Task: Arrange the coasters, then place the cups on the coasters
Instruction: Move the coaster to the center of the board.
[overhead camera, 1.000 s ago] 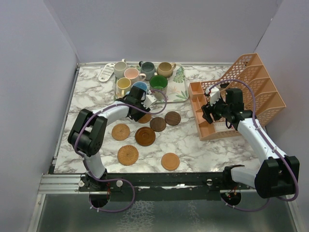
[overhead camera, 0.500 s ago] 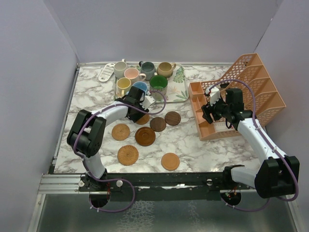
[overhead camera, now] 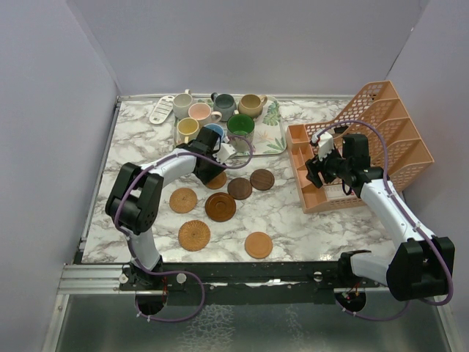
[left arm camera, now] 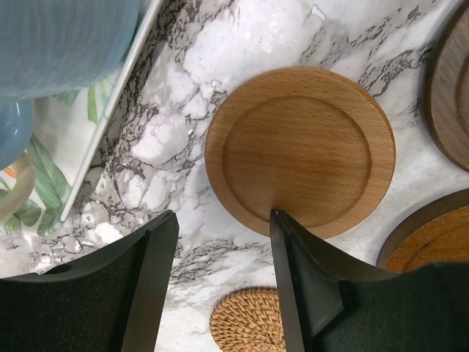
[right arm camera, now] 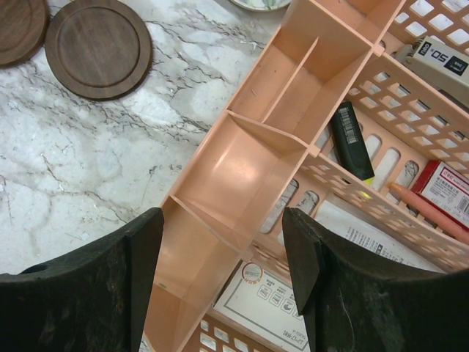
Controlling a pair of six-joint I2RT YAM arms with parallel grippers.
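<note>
Coaster [left arm camera: 300,150] dead ahead of left gripper [left arm camera: 223,220]
Left gripper hangs empty, fingers half spread; the coaster lies flat just past them, beside the tray [left arm camera: 106,121]. Right gripper [right arm camera: 220,220] gapes empty, well apart.

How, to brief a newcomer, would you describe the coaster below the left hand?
Find the leaf-patterned tray. Just off its near edge, below the left hand, lies the coaster. It is smooth pale wood with a rim; its neighbours are dark or woven.
</note>
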